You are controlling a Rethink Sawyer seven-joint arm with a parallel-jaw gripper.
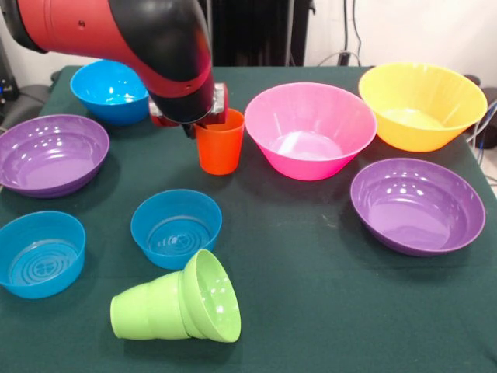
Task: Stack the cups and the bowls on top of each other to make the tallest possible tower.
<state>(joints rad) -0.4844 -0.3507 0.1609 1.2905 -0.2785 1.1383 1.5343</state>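
Observation:
The orange cup stands upright on the green table. My gripper is at its left rim, mostly hidden by the arm and the cup. The lime green cup lies on its side at the front, with the small lime green bowl fitted over its mouth end. The pink bowl sits right of the orange cup, the yellow-orange bowl at the far right. Purple bowls sit at the left and right. Three blue bowls stand singly on the left half.
The red and black arm comes in from the top left above the far blue bowl. The table's green cloth ends at the right edge near the purple bowl. Cables hang behind the table at the top right.

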